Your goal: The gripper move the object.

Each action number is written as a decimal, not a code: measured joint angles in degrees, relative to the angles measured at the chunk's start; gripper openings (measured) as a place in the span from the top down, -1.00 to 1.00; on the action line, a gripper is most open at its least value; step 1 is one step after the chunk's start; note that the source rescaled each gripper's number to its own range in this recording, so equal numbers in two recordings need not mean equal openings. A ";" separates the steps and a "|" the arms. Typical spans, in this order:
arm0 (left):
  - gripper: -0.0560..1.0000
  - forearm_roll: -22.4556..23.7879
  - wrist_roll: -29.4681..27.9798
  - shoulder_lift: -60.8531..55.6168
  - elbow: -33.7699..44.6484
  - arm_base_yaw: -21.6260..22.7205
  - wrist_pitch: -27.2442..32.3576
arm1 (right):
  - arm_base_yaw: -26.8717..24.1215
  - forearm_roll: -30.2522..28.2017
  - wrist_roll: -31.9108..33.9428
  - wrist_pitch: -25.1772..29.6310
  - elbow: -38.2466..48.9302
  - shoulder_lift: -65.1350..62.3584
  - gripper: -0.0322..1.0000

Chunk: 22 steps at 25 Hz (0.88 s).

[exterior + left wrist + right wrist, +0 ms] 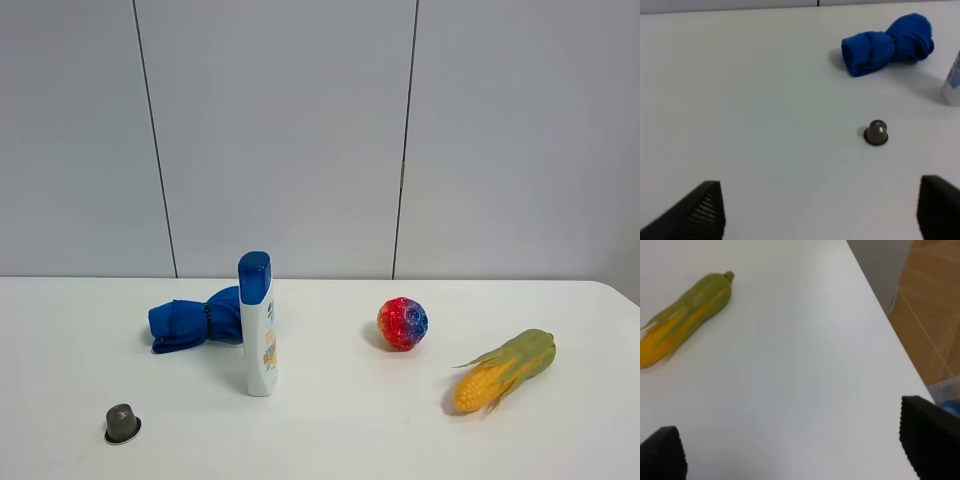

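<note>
Exterior high view is showing the whole white table [330,440] but no arms — the little grey object [122,423] is sitting upside down near the front left corner, well apart from the bottle [258,325], the blue cloth [196,322], the speckled ball [402,323] and the corn [505,370]. Left wrist view is showing the left gripper [820,210] hanging wide open and holding nothing, with the object [876,133] sitting ahead of it. Right wrist view is showing the right gripper [792,447] — also wide open and empty — hanging over the table's edge, with the corn [682,320] lying ahead of it.
</note>
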 joint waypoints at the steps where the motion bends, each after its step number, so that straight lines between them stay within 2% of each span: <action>1: -1.00 0.00 0.00 0.00 0.00 0.00 0.00 | 0.00 0.28 0.18 0.16 0.06 -1.29 -0.62; 5: -1.00 0.00 0.00 0.00 0.00 0.00 0.00 | 0.00 -0.39 0.18 0.56 0.49 -5.39 -0.62; 13: -1.00 0.00 0.00 0.00 0.00 0.00 0.00 | 0.00 -0.45 0.18 0.81 6.37 -5.48 -0.62; 17: -1.00 0.00 0.00 0.00 0.00 0.00 0.00 | 0.00 -3.23 0.72 -2.75 7.19 -5.48 -0.62; 22: -1.00 0.00 0.00 0.00 0.00 0.00 0.00 | 0.00 -3.10 5.33 -7.67 9.02 -5.48 -0.62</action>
